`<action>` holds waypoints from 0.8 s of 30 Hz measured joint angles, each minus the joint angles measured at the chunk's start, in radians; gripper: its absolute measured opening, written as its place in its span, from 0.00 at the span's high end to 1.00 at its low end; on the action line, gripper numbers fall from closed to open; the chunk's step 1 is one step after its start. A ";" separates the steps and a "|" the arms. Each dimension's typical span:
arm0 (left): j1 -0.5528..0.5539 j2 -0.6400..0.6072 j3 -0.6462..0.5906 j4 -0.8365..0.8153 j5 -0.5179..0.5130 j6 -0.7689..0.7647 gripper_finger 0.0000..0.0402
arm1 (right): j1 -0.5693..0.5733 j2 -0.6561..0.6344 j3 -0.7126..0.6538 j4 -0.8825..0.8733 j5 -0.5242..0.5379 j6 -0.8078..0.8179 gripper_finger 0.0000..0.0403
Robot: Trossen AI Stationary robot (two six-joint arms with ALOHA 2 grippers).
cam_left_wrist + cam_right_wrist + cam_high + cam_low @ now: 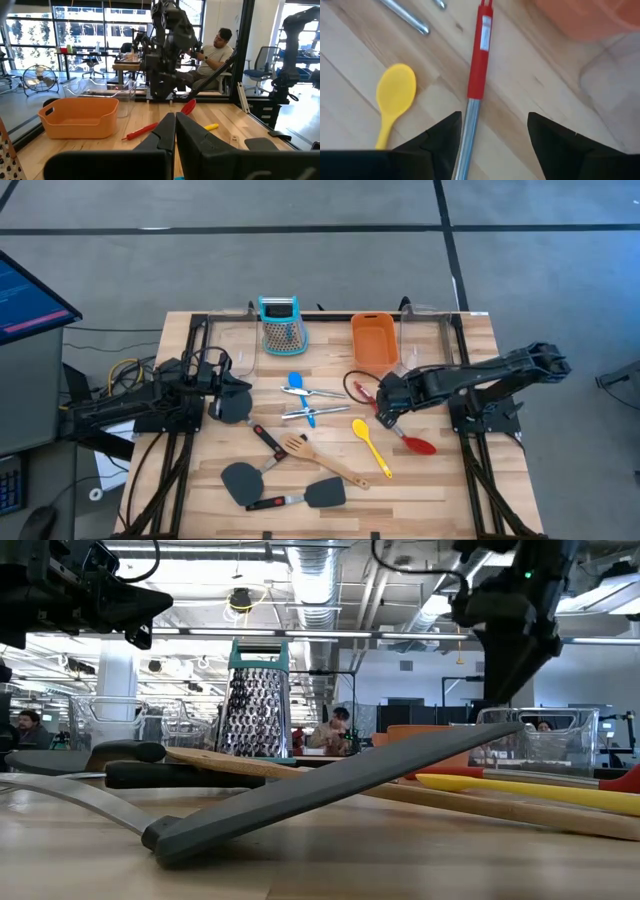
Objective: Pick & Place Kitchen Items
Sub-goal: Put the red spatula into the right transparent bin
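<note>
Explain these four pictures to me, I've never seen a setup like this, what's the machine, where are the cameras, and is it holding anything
It is a robot with two dark arms at a wooden table. One picture looks straight down, one sits at tabletop height, and one comes from each wrist. On the table lie utensils: a yellow spoon, a red spoon, a wooden turner, black spatulas, plus a grater and an orange tub. The right gripper is open above the red spoon's handle, holding nothing. The left gripper waits shut at its side, empty.
</note>
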 joint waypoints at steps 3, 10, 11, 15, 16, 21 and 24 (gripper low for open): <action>0.000 0.000 0.000 0.000 0.000 0.000 0.99 | 0.000 0.052 0.000 0.003 -0.019 0.000 0.47; 0.000 0.000 0.000 0.000 0.000 0.000 0.99 | -0.011 0.158 -0.001 0.039 -0.106 0.000 0.53; 0.000 0.000 0.000 0.000 0.000 0.000 0.99 | -0.013 0.171 -0.001 0.046 -0.109 -0.001 0.54; 0.000 0.000 0.000 0.000 0.000 0.000 0.99 | -0.018 0.204 -0.001 0.067 -0.129 -0.008 0.57; 0.000 0.001 0.000 0.000 0.000 0.000 0.99 | -0.020 0.213 -0.001 0.070 -0.129 -0.008 0.58; 0.000 0.016 0.000 0.000 0.000 -0.001 0.99 | -0.023 0.247 -0.001 0.100 -0.130 -0.009 0.58; 0.000 0.037 0.000 0.000 0.000 0.000 0.99 | -0.023 0.265 -0.001 0.110 -0.140 -0.011 0.57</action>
